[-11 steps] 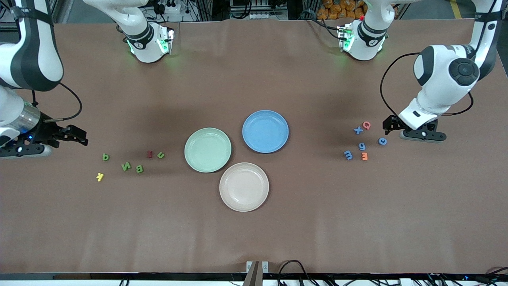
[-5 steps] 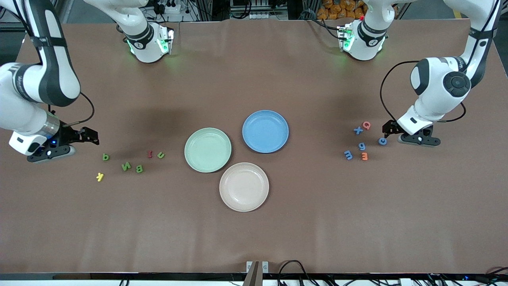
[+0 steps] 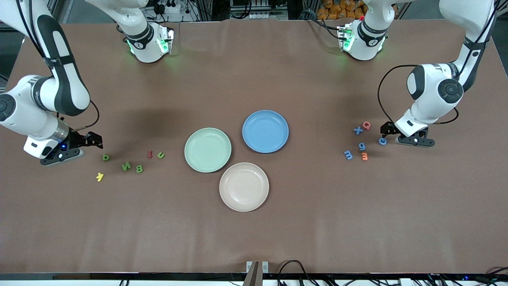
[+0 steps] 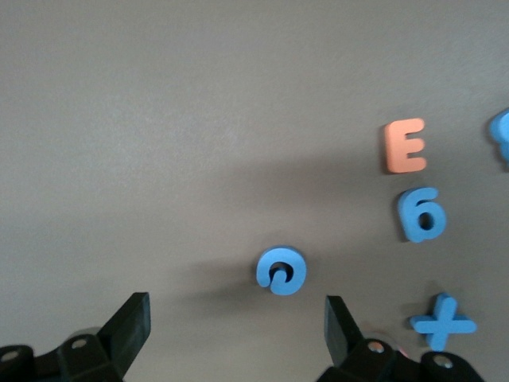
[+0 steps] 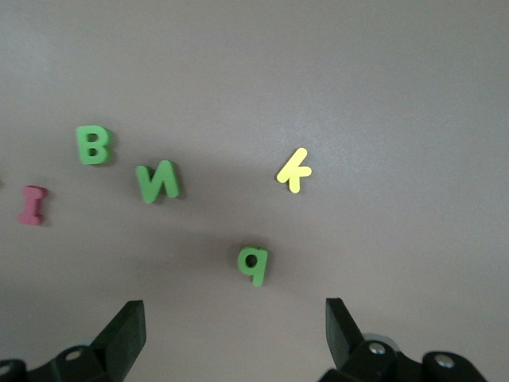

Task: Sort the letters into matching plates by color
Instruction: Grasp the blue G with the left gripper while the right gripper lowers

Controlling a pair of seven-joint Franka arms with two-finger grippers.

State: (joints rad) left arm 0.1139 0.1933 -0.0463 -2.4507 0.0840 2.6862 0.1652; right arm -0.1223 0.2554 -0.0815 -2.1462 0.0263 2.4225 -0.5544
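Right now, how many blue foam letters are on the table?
4, all at the left arm's end: the blue cross-shaped foam letter, the round one by the left gripper, the 6-shaped one, the m-shaped one.

The pale green plate (image 3: 207, 149) and the blue plate (image 3: 265, 131) sit side by side in the middle of the table, both with nothing in them, the blue one a bit farther from the front camera. Four little green letters lie flat toward the right arm's end: a q (image 3: 106, 157), an N (image 3: 126, 166), a B (image 3: 139, 169) and a u (image 3: 160, 155). Four little blue pieces lie flat toward the left arm's end: an x (image 3: 358, 130), a c (image 3: 382, 140), a 6 (image 3: 362, 146) and an m (image 3: 348, 155).
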